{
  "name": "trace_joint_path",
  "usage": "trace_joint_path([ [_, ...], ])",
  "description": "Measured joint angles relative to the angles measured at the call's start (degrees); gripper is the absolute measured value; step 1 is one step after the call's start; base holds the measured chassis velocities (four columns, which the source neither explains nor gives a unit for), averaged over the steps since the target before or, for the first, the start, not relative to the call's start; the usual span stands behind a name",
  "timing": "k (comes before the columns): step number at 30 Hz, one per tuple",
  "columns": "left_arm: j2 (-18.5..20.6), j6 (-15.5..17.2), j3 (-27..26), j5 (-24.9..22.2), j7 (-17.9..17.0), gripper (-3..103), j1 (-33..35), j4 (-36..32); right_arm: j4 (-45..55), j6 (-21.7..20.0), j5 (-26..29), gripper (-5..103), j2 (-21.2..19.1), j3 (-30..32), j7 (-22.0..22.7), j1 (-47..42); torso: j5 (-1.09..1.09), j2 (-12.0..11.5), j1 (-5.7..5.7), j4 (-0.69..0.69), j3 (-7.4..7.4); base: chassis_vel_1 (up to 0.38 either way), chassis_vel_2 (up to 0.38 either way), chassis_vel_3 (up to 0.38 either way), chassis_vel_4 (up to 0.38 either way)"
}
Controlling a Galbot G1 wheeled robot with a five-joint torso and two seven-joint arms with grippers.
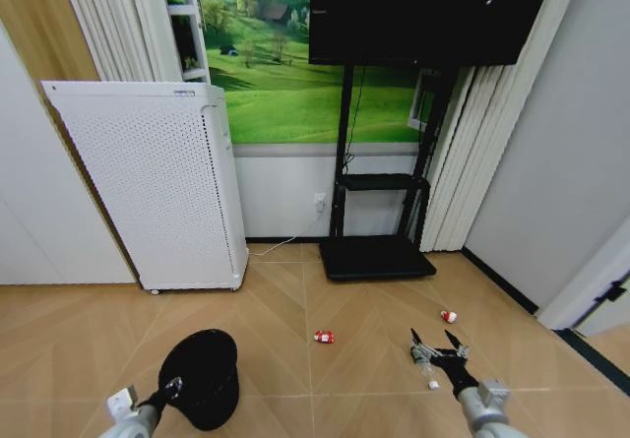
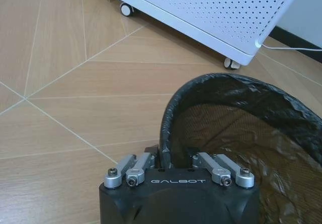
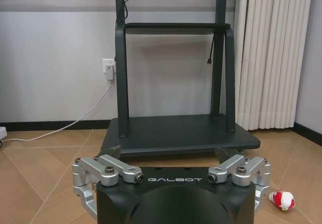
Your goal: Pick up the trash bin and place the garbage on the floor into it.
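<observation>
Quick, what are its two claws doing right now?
Left gripper: closing on the trash bin rim.
Right gripper: open, above the bottle.

A black trash bin (image 1: 202, 376) with a black liner stands on tan herringbone wood floor (image 1: 295, 300). Red-and-white litter pieces (image 1: 324, 337) lie in front of a black TV stand.

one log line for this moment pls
left gripper: closing on trash bin rim | right gripper: open, over bottle | packet, small piece: on floor
</observation>
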Motion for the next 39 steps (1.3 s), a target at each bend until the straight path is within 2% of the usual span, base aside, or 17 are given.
trace_joint_path([
  [2, 0.05, -0.02, -0.02, 0.01, 0.0, 24, -0.03, 0.05, -0.06, -0.03, 0.0, 100, 0.03, -0.05, 0.0, 0.0, 0.0, 0.01, 0.0, 0.0, 0.01, 0.0, 0.0, 0.0, 0.0],
  [4, 0.1, -0.16, -0.04, 0.04, -0.05, 14, -0.15, 0.18, -0.09, -0.08, -0.02, 100, 0.05, -0.13, 0.0, -0.04, 0.0, 0.01, 0.0, 0.0, 0.01, 0.0, 0.0, 0.0, 0.0],
  [6, 0.11, -0.21, -0.04, 0.07, -0.08, 14, -0.21, 0.23, -0.09, -0.11, -0.02, 100, 0.07, -0.16, 0.0, -0.07, 0.0, 0.02, 0.0, 0.01, 0.01, 0.0, 0.0, 0.0, 0.0],
  [7, 0.14, -0.37, -0.04, 0.18, -0.15, 7, -0.45, 0.41, -0.09, -0.17, -0.05, 100, 0.1, -0.18, 0.0, -0.17, -0.01, 0.02, 0.0, 0.0, 0.03, 0.0, 0.0, 0.0, 0.0],
  [9, 0.16, -0.81, 0.1, 0.46, 0.12, 4, -0.69, 0.57, -0.09, -0.23, -0.08, 100, 0.19, -0.18, 0.0, -0.21, -0.02, 0.04, 0.01, 0.0, 0.04, 0.0, 0.0, 0.0, 0.0],
  [10, 0.18, -2.61, 0.18, 2.37, 2.72, 4, -0.91, 1.01, -0.08, -0.28, -0.09, 100, 0.27, -0.14, 0.0, -0.27, -0.05, 0.05, 0.01, 0.01, 0.05, 0.0, 0.0, 0.0, 0.0],
  [12, 0.31, -11.41, 0.25, 8.09, 11.25, 4, -2.07, 2.1, -0.07, -0.33, -0.09, 100, 0.39, -0.03, 0.01, -0.28, -0.05, 0.06, 0.02, 0.03, 0.07, 0.0, 0.0, 0.0, 0.0],
  [13, 0.31, -11.41, 0.25, 8.09, 11.25, 4, -2.07, 2.1, -0.07, -0.33, -0.09, 100, 0.39, -0.03, 0.01, -0.28, -0.05, 0.06, 0.02, 0.03, 0.07, 0.0, 0.0, 0.0, 0.0],
  [15, 0.87, -20.89, 1.07, 12.97, 17.9, 4, -4.53, 2.83, -0.16, -0.44, -0.33, 100, 0.69, -0.04, 0.01, -0.22, 0.01, 0.07, 0.02, 0.01, 0.06, 0.0, 0.0, 0.0, 0.0],
  [16, 0.87, -20.89, 1.07, 12.97, 17.9, 4, -4.53, 2.83, -0.16, -0.44, -0.33, 100, 0.69, -0.04, 0.01, -0.22, 0.01, 0.07, 0.02, 0.01, 0.06, 0.0, 0.0, 0.0, 0.0],
  [19, 2.31, -28.62, 2.71, 17.37, 21.88, 4, -7.75, 3.25, 0.16, -0.57, -0.59, 100, 1.31, -0.09, 0.41, -0.2, -0.01, 0.08, 0.02, -0.02, 0.08, 0.0, 0.0, 0.0, 0.0],
  [20, 2.31, -28.62, 2.71, 17.37, 21.88, 4, -7.75, 3.25, 0.16, -0.57, -0.59, 100, 1.31, -0.09, 0.41, -0.2, -0.01, 0.08, 0.02, -0.02, 0.08, 0.0, 0.0, 0.0, 0.0],
  [22, 3.26, -32.02, 3.21, 18.02, 22.99, 4, -8.68, 2.04, 0.82, -0.62, -0.66, 100, 1.41, -0.19, 0.7, -0.24, -0.03, 0.09, 0.03, 0.0, 0.08, 0.0, 0.0, 0.0, 0.0],
  [26, 4.12, -34.21, 3.19, 18.02, 24.88, 4, -7.99, -0.43, 1.77, -1.01, 0.17, 100, 1.42, -0.5, 0.86, -0.66, 0.0, 0.11, 0.02, -0.01, 0.08, 0.0, 0.0, 0.0, 0.0],
  [31, 4.39, -34.81, 2.62, 17.97, 27.2, 4, -6.09, -2.54, 2.29, -1.61, 1.3, 100, 2.02, -0.76, 1.21, -0.36, -0.02, 0.11, 0.02, 0.02, 0.09, 0.0, 0.0, 0.0, 0.0],
  [33, 4.84, -35.65, 2.21, 17.67, 29.39, 4, -4.9, -3.39, 2.37, -2.21, 1.05, 100, 2.36, -0.76, 1.08, -0.07, -0.01, 0.12, 0.02, 0.02, 0.09, 0.0, 0.0, 0.0, 0.0],
  [39, 6.5, -35.63, 1.89, 16.13, 31.31, 4, -4.3, -4.77, 2.81, -3.14, 1.13, 100, 2.44, -0.46, -0.3, -0.35, -0.01, 0.12, 0.02, 0.01, 0.1, 0.0, 0.0, 0.0, 0.0],
])
